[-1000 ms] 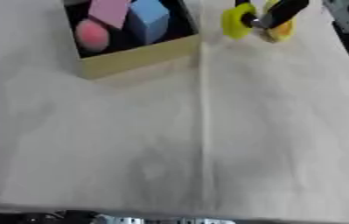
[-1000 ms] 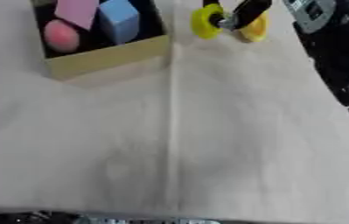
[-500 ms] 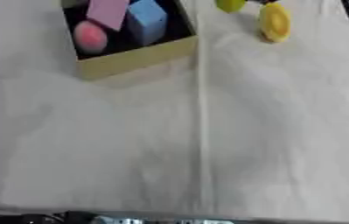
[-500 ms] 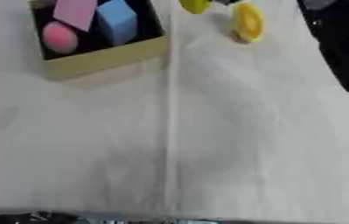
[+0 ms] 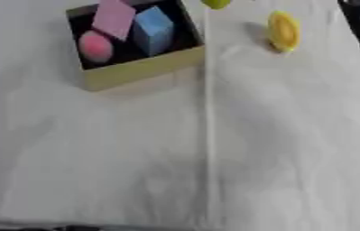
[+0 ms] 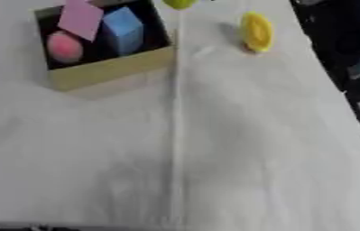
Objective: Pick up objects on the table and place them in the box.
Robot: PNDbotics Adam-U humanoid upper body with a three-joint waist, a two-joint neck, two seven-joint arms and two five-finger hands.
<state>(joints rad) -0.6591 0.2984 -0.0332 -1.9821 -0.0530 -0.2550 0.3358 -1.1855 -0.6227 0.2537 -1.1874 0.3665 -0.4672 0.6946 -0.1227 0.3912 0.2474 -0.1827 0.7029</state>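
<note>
Left eye view showed the box at upper left, holding a pink ball, a pink block and a blue cube. Right of it, a yellow-green piece was cut off at the top edge, and a yellow disc lay on the cloth. I judged the disc wanted a straight-down approach, then a lift over the box wall. Neither of my hands showed, so I could not tell their state.

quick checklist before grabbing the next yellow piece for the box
1. Box open, inside visible: ok.
2. Room left in box beside pink ball, pink block and blue block: ok.
3. Yellow disc on the cloth, right of the box, apart from it: ok.
4. Second yellow piece fully in view: not ok, cut off at the top edge.
5. A robot hand in view, ready to reach: not ok, neither shows.
</note>
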